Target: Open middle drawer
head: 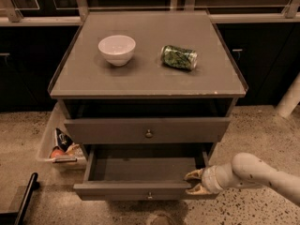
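Observation:
The middle drawer (140,190) is pulled well out of the cabinet, and its bare inside (140,168) shows. Its small round knob (149,195) is on the front panel. My gripper (194,182) is at the right end of that front panel. One finger is inside the drawer and one is in front of it, and they are opening around the panel's top edge. The drawer above (148,130), with its own knob (149,133), stands nearly closed. The lowest drawer is hidden under the open one.
A white bowl (116,48) and a green can lying on its side (178,57) are on the cabinet top (140,81). A bin of snack packets (60,147) stands left of the cabinet. A black bar (26,198) is at the bottom left. A white post (288,97) stands at the right.

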Motion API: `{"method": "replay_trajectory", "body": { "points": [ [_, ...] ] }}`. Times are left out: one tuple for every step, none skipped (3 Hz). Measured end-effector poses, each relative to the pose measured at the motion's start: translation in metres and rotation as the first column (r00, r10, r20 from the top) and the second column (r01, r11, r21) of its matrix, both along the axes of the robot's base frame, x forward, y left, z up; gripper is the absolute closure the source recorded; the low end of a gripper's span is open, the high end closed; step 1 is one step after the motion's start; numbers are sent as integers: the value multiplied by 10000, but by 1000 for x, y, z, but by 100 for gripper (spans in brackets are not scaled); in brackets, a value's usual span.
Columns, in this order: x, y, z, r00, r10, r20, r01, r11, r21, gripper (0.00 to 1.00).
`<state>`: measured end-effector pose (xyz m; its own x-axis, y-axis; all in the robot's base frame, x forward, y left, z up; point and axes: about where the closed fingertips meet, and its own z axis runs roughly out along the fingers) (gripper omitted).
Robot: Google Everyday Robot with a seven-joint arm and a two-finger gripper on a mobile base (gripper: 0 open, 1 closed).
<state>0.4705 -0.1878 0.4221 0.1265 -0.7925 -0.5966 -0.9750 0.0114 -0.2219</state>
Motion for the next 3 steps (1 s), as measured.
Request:
{"method": "replay_trajectory", "body": {
  "points": [
    [-1, 7, 1, 9997, 222, 117, -224, 9996, 182, 22],
    [-17, 1, -7, 10000, 56, 17, -57, 9990, 452, 1],
    [-34, -10, -11, 9997, -207, -91, 213, 9974, 692, 0]
  ]
}}
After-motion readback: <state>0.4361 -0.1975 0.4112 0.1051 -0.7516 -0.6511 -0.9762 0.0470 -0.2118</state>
